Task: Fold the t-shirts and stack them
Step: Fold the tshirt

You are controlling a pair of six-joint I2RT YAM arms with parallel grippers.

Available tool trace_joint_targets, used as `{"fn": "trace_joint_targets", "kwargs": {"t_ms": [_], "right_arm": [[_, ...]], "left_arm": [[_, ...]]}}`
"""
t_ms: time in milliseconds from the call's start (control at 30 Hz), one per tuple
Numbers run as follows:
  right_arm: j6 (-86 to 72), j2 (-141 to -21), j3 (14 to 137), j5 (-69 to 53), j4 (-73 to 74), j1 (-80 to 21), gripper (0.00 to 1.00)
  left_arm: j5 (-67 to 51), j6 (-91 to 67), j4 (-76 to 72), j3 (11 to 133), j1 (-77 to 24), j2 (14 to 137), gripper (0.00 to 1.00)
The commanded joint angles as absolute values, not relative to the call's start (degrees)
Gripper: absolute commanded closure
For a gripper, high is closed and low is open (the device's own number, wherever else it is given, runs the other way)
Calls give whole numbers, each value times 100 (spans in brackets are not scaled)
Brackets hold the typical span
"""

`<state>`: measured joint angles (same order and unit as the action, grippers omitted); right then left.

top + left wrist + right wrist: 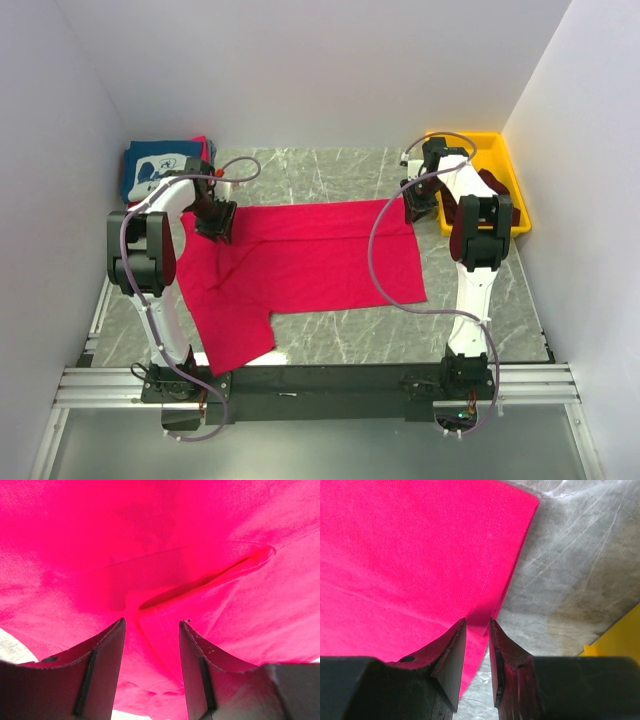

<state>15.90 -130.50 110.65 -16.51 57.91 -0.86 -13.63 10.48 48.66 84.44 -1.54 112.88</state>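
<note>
Left gripper (pixel 151 622) is released, jaws wide astride a raised crease of the red t-shirt (pixel 150 540), which spreads ahead of it. Right gripper (pixel 477 621) straddles that shirt's hem with jaws narrow; I cannot tell if it is pinched. To its right lies bare table (pixel 570 580), then the yellow bin (pixel 620 635). A folded navy t-shirt (pixel 155 170) lies beyond the left gripper.
</note>
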Motion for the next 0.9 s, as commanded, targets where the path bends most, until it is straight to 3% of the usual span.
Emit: {"fn": "trace_joint_targets", "kwargs": {"t_ms": [0, 333, 700, 800, 867], "right_arm": [[1617, -12771, 11163, -1608, 5801, -70, 68], [1600, -12753, 11145, -1617, 5801, -70, 68], [1600, -12753, 11066, -1608, 5783, -70, 68], [1608, -12753, 11065, -1600, 5783, -62, 68], [1617, -12753, 11065, -1600, 5792, -62, 68]], "left_arm": [[-1406, 1178, 4808, 8420, -176, 11338, 48], [-1406, 1178, 4729, 8271, -202, 11479, 50], [-1626, 1213, 4878, 8279, -343, 11189, 65], [-1635, 1195, 4939, 8306, -378, 11145, 75], [-1600, 1187, 4957, 8306, -395, 11101, 75]]}}
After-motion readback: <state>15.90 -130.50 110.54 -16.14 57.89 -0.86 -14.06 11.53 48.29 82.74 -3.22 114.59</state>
